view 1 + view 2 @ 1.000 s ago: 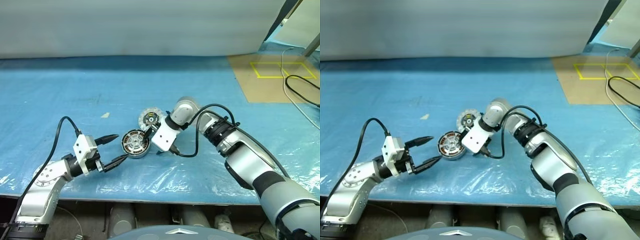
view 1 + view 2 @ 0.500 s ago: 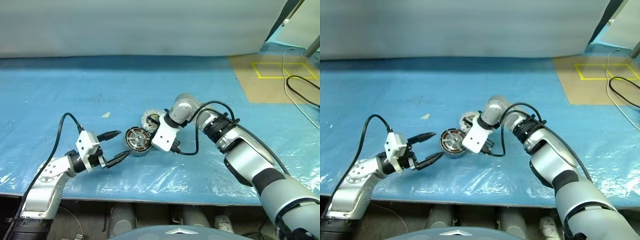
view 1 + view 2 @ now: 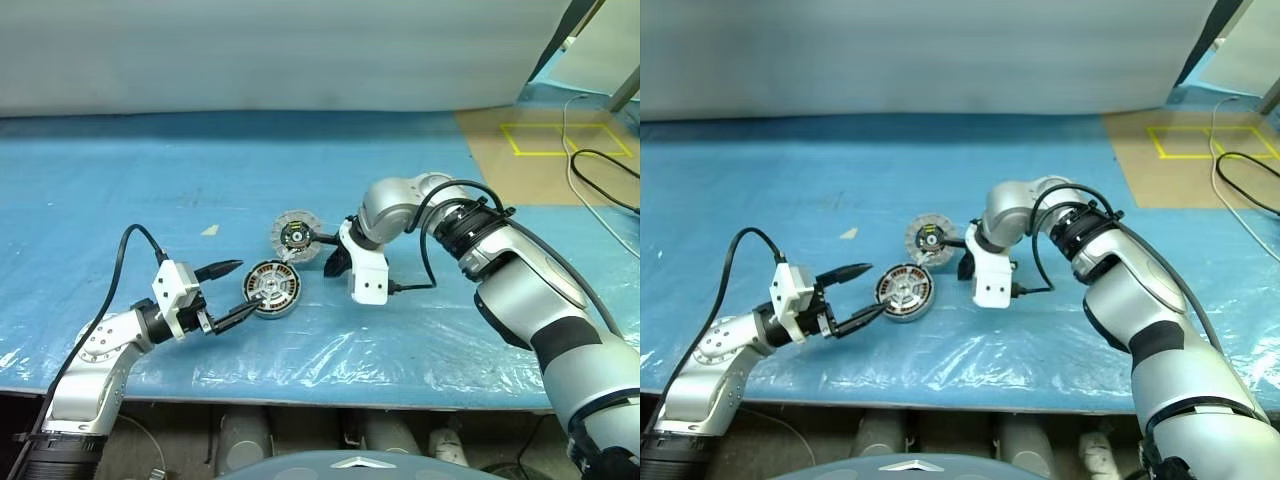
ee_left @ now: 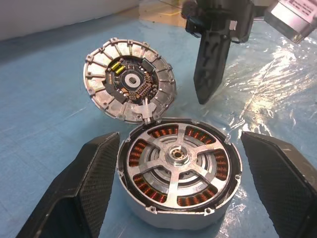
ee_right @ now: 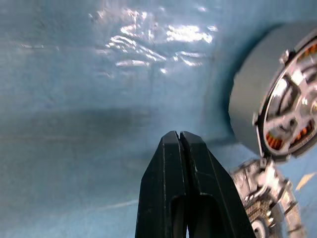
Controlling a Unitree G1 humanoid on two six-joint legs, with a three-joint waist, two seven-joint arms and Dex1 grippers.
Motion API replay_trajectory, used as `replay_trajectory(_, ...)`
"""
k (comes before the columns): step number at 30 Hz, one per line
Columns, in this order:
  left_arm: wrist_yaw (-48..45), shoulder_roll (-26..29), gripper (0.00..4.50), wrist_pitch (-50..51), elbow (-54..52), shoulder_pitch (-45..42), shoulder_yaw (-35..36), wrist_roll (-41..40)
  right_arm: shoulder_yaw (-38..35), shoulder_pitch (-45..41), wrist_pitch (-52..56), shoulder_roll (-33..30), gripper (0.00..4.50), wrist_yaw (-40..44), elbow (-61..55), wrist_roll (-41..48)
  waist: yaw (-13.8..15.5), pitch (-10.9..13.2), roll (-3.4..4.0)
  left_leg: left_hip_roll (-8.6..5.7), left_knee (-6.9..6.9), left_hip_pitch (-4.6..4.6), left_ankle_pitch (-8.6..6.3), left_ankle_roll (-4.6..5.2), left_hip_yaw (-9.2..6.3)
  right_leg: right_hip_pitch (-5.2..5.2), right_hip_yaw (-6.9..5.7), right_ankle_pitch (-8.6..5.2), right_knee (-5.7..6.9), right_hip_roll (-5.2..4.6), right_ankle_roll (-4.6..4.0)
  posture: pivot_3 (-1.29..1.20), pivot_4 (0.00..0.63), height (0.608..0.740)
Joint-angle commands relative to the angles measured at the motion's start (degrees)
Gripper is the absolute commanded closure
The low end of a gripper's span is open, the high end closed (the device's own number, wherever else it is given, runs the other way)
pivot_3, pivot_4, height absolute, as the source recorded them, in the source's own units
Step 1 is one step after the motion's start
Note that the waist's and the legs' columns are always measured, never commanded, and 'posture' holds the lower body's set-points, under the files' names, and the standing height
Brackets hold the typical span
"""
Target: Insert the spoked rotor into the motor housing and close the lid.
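Note:
The spoked rotor, with copper windings round a silver hub and a grey outer wall, lies flat on the blue sheet. Just behind it the lid, a disc with a segmented silver-white rim and a dark centre, meets the rotor's rim. My left gripper is open, one black finger on each side of the rotor. My right gripper is shut on nothing, points down at the sheet just right of both discs and touches neither.
Glossy blue plastic sheeting covers the table, whose front edge runs close under my arms. A brown board with a yellow square and a black cable lie at the back right. A small white scrap sits left of the discs.
My right gripper has shut, rolled over to point downward and drawn away to the right of the discs. The lid is uncovered again. My left gripper stays open beside the rotor.

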Motion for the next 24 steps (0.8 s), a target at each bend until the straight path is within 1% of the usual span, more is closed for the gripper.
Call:
replay_trajectory(1,0.10,0.18,0.36,-0.61,-1.08,0.29,0.60,-0.52,-0.16,-1.53,-2.41,-0.11,4.49,-3.96,-2.02,-0.28,0.02,0.00,0.00,0.00,0.00,0.00,0.00,0.00,0.00,0.00,0.00,0.00,0.01,0.00,0.00,0.00,0.150,0.740)
replay_trajectory(4,0.12,0.36,0.36,-0.51,-1.23,0.63,0.94,-0.68,-0.05,-2.74,-2.90,-0.50,4.49,-4.06,-1.87,2.55,0.02,0.00,0.00,0.00,0.02,-0.01,0.00,0.00,0.00,0.00,0.01,0.00,0.02,0.00,0.00,0.00,0.150,0.740)
replay_trajectory(6,0.23,0.45,0.36,-0.26,-1.51,0.70,1.28,-1.01,0.12,-3.37,-1.94,-0.41,4.49,-2.82,-1.93,6.21,0.02,0.00,0.00,0.00,0.04,0.00,0.00,0.00,0.00,0.00,0.01,0.00,0.05,0.00,0.00,0.00,0.150,0.740)
replay_trajectory(9,0.35,0.51,0.36,0.34,-2.21,0.97,1.59,-1.67,1.02,-3.66,-1.11,-0.30,3.92,-0.89,-2.63,11.15,-0.02,0.00,0.00,0.01,0.05,0.01,0.00,0.01,0.00,0.00,0.01,0.00,0.09,0.00,0.00,0.00,0.150,0.740)
replay_trajectory(13,0.20,0.69,0.36,0.73,-2.59,1.42,1.75,-1.93,2.65,-2.92,2.49,0.08,2.56,3.76,-4.12,18.45,-0.05,0.00,-0.01,0.01,0.06,0.01,0.00,0.01,0.00,0.01,0.01,0.00,0.09,0.00,0.00,0.00,0.150,0.740)
replay_trajectory(15,0.28,0.68,0.36,0.80,-2.67,1.60,1.68,-1.81,2.53,-2.65,4.00,1.60,1.91,4.10,-3.76,19.76,-0.06,0.00,-0.01,0.01,0.06,0.00,0.00,0.01,0.00,0.01,0.01,0.00,0.08,0.00,0.00,0.00,0.150,0.740)
replay_trajectory(17,0.28,0.74,0.36,0.85,-2.81,1.81,1.76,-1.81,2.50,-2.59,4.44,2.87,1.30,3.53,-2.60,18.47,-0.13,0.00,-0.01,0.02,0.06,0.01,0.00,0.01,0.00,0.01,0.01,0.00,0.10,0.01,0.00,0.00,0.150,0.740)
replay_trajectory(24,0.82,0.53,0.36,1.08,-3.37,2.06,1.50,-1.59,3.26,-1.92,3.98,5.02,1.30,0.91,0.04,12.87,0.04,0.01,-0.02,0.01,0.07,-0.02,0.00,0.01,0.00,0.01,0.01,0.00,0.07,0.00,0.00,0.00,0.150,0.740)
